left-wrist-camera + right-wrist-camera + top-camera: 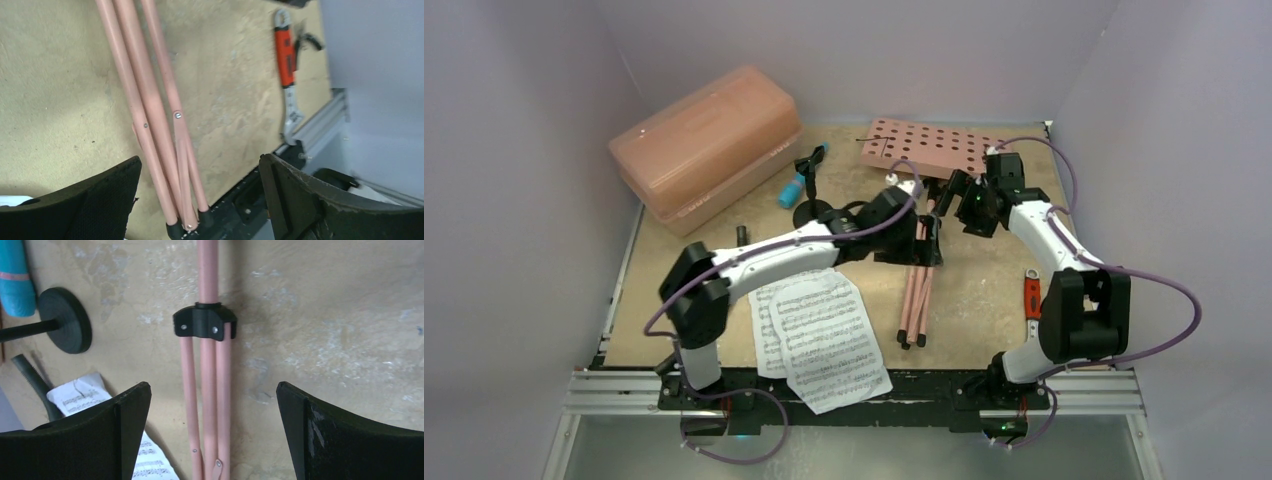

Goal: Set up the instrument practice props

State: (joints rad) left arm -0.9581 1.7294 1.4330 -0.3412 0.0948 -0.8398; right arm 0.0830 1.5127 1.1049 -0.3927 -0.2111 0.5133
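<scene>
Left end effector [199, 162] and right end effector [212, 387] wide open, empty, over folded music stand [934, 148] legs

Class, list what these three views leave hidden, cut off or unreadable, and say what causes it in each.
- Music stand pole joint: top view, covered by the left gripper and right gripper.
- Microphone: right wrist view, cut off by the top-left edge.
- Sheet music notes: top view, too small to read.
</scene>
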